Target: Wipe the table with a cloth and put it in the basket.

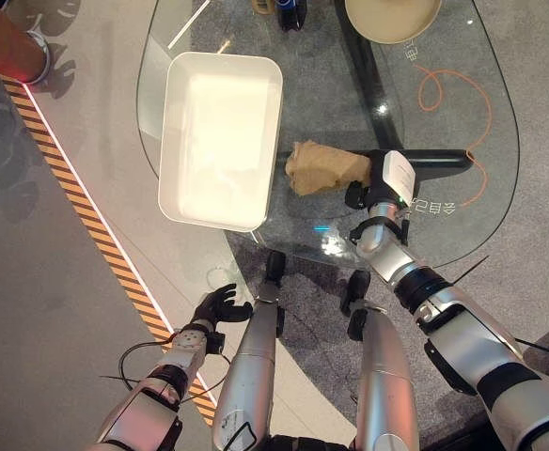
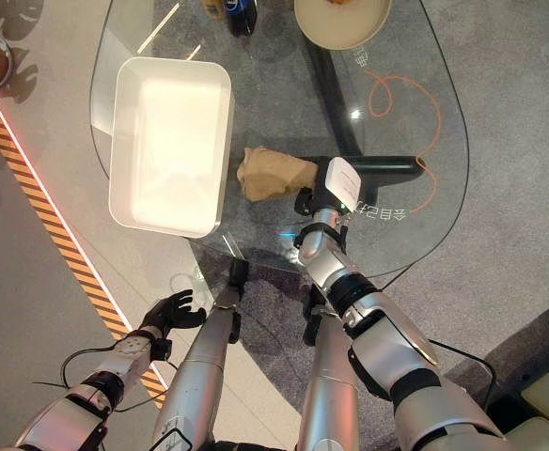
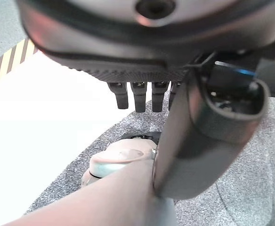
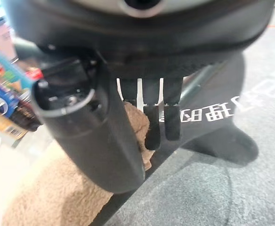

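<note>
Nearest in, low at the left: left hand (image 1: 220, 306), off the table's near-left edge, over the floor, fingers loosely spread and holding nothing. Well apart from the cloth, so idle for now by the look of it.

Further in, on the glass table (image 1: 481, 132): right hand (image 1: 380, 185), reaching in from the near right, gripping the right end of the cloth. In the right wrist view, fingers (image 4: 157, 123) hanging fairly straight, tips at the edge of the brown fabric, not curled round it, but closed, with the edge pinched.

Directly left of that hand: the cloth (image 1: 321, 167), a crumpled tan bundle lying flat on the glass, long axis running left to right, pointing from the hand towards the basket. Right end held in the fingers.

Left again, just beside the cloth's left end: the white basket (image 1: 173, 113), a rectangular tub with nothing in it, long axis running near to far.

Judgement: right hand clearly the nearer one, cloth between it and the basket, so a rightward sweep with the cloth already held looks like the call. Wiping probably not finished; drop-off not yet done.

Far edge: a dark bottle (image 1: 291, 11) and a pale round bowl (image 1: 393, 21).
</note>
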Robot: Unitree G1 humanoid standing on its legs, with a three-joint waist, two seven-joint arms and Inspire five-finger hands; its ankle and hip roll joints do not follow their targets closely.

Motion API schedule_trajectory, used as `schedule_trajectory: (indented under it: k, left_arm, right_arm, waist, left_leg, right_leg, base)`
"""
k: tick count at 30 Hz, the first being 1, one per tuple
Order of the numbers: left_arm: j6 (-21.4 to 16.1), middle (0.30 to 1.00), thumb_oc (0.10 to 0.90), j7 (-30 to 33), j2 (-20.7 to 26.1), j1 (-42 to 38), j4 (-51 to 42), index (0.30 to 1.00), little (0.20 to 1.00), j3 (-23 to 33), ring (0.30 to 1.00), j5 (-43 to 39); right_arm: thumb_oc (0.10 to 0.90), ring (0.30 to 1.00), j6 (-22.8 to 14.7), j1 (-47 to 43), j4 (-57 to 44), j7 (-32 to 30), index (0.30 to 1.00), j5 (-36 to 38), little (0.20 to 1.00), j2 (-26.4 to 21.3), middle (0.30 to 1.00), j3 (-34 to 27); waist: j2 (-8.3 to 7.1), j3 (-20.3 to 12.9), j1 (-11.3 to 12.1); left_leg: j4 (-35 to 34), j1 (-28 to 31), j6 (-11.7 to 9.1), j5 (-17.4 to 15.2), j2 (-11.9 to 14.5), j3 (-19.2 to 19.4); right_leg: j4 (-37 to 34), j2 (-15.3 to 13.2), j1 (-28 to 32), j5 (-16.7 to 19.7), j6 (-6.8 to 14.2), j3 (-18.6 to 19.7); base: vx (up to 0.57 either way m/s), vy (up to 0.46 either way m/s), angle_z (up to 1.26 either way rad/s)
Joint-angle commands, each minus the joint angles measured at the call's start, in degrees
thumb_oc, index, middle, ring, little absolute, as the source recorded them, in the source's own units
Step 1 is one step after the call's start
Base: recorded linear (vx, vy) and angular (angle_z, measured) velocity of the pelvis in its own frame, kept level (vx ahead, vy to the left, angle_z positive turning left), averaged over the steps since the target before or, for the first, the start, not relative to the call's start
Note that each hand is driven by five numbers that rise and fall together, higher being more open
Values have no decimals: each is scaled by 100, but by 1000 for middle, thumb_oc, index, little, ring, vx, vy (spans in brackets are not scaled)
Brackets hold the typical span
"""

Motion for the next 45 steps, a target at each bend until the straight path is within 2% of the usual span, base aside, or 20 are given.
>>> schedule_trajectory:
  k: [1,4,19,22,25,26,30,37,45]
  left_arm:
    - [142,900,800,55,-123,353,25,900,900,-208,900,205]
    - [169,900,800,62,-135,336,2,900,900,-222,900,213]
    - [158,900,800,51,-141,295,21,900,900,-245,900,221]
    - [201,900,800,65,-143,275,-7,900,900,-273,900,200]
    - [177,900,800,43,-106,303,-3,900,900,-268,900,179]
    - [158,900,800,28,-95,382,7,900,900,-283,900,172]
    - [107,900,800,40,-61,449,15,900,900,-302,900,158]
    - [191,900,800,5,45,510,-111,900,900,-287,900,107]
    - [260,900,800,-11,150,586,-251,900,900,-258,900,22]
  right_arm:
    - [100,300,-191,-656,-637,-8,300,-623,200,-197,300,135]
    - [100,300,-97,-648,-642,88,300,-740,200,-160,300,244]
    - [100,300,-94,-640,-389,246,300,-889,200,-184,300,338]
    - [100,300,-42,-670,-354,137,300,-805,200,-229,300,376]
    - [100,300,-16,-748,-235,-255,300,-614,200,-432,300,308]
    - [100,300,-32,-754,-133,-423,300,-528,200,-528,300,240]
    - [100,300,-56,-939,174,-928,300,-202,200,-823,300,-23]
    - [100,300,-15,-1141,581,-1386,300,87,200,-1393,300,-385]
    - [100,300,-123,-1182,913,-1589,300,241,200,-2018,300,-724]
  waist:
    - [186,-101,-35]
    - [199,-101,-29]
    - [208,-101,-6]
    - [206,-101,-10]
    - [212,-101,-1]
    - [209,-101,6]
    - [213,-101,39]
    - [213,-101,45]
    - [205,-101,-31]
  left_leg:
    - [167,136,562,-199,-270,506]
    - [156,145,558,-190,-278,508]
    - [168,87,560,-180,-265,509]
    - [208,70,560,-195,-261,507]
    - [222,69,558,-206,-257,499]
    - [283,188,535,-383,-259,489]
    - [295,169,541,-399,-245,476]
    - [351,158,573,-457,-232,466]
    - [395,114,586,-504,-224,472]
  right_leg:
    - [-522,175,246,446,-51,3]
    - [-528,159,252,450,-50,-8]
    - [-492,126,191,463,-28,-50]
    - [-462,124,175,460,-31,-40]
    - [-446,124,181,450,-24,-36]
    - [-346,111,284,270,26,0]
    - [-292,118,256,246,43,-19]
    - [-204,129,221,207,53,-23]
    - [-178,160,166,191,63,32]
  base:
    - [0,0,0]
    - [-9,1,2]
    - [0,0,0]
    - [0,0,0]
    - [25,-1,0]
    - [74,-5,1]
    - [18,-3,4]
    - [0,0,0]
    - [0,0,0]
